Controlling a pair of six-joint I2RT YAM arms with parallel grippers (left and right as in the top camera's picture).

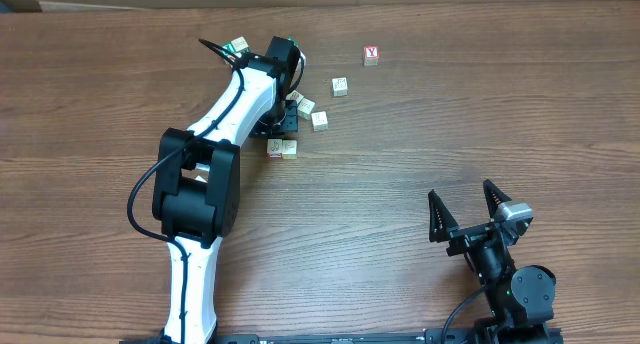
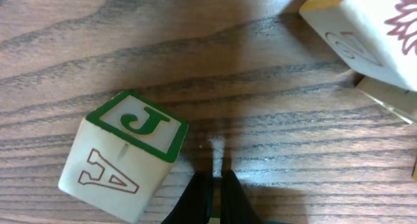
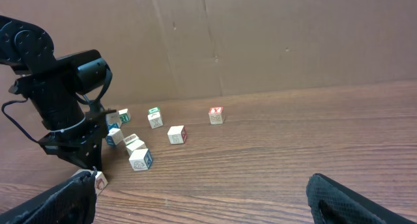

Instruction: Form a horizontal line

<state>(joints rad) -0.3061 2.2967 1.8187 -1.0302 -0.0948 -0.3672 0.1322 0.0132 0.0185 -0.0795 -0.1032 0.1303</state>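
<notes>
1. Wood, pale, with a green-framed "J" on top and a red "A" on its side: this printed cube (image 2: 124,160) sits just left of the left gripper (image 2: 214,183). The gripper's fingers are pressed together with nothing between them, tips low over the brown wood-grain tabletop (image 1: 90,94).
2. That suggests the step in hand is nudging, not grasping. The closed tips should meet a side face squarely and low, so the cube slides without twisting or tipping.
3. The teal-faced cubes (image 1: 237,47) on the far side of the left arm are best left alone.
4. The horizontal line is barely begun. In the overhead view a pair of pale wooden cubes (image 1: 281,148) lies side by side, seemingly touching, just beside the arm's wrist. I cannot tell whether the "J" cube is one of them.
5. To the right, two more pale printed cubes (image 1: 312,114) sit near each other on a diagonal, and a single pale cube (image 1: 340,86) stands apart beyond them. These likely need pushing in one at a time, each stroke short, so neighbours are not knocked.
6. The small cube with a red "Y" (image 1: 371,55) lies farther right and is not needed.
7. The right gripper (image 1: 460,192) is spread wide and empty, well apart from the cubes.
8. The tabletop looks smooth. Its grain runs left to right, a handy guide for a straight row.
9. A brown cardboard wall (image 3: 293,35) stands behind the tabletop's far edge.
</notes>
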